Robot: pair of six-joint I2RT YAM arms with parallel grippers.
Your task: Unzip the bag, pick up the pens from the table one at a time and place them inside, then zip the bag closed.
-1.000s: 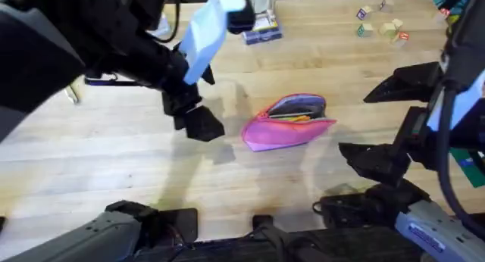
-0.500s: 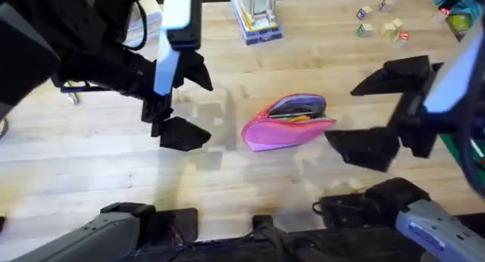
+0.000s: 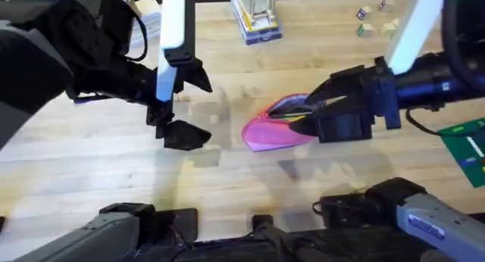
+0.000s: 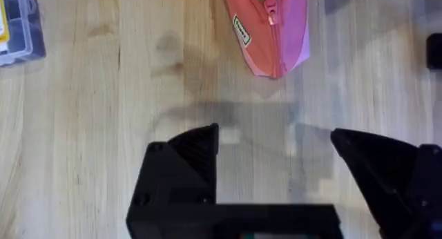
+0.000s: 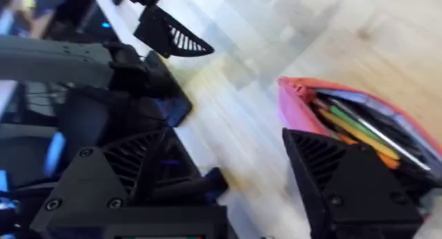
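Pink fabric marks the bag [image 3: 274, 133], which lies near the middle of the table [image 3: 91, 179], long axis roughly left to right in the overhead view. Its zipper is undone: the mouth gapes and a grey lining shows. The pens [image 5: 359, 128] lie inside the bag, orange, green and yellow shafts side by side along its length.

Right gripper [image 3: 307, 116]: positioned at the right end of the bag, fingers spread. In the overhead view one finger reaches over the upper edge of the open mouth and the other over the lower edge. In the right wrist view the nearer finger [image 5: 345, 177] overlaps the end of the bag. Whether either finger touches the fabric cannot be told.

Left gripper [image 3: 184, 103]: positioned left of the bag, apart from it, with bare table between. Its fingers are spread wide and hold nothing. In the left wrist view the bag [image 4: 273, 32] lies beyond the two fingertips, with its zipper pull near the open end.

Other items on the table:
- A clear box with a purple base [image 3: 258, 20] at the far edge, behind the bag.
- Small coloured blocks [image 3: 379, 23] at the far right corner.
- A green board [image 3: 466, 152] at the right edge.
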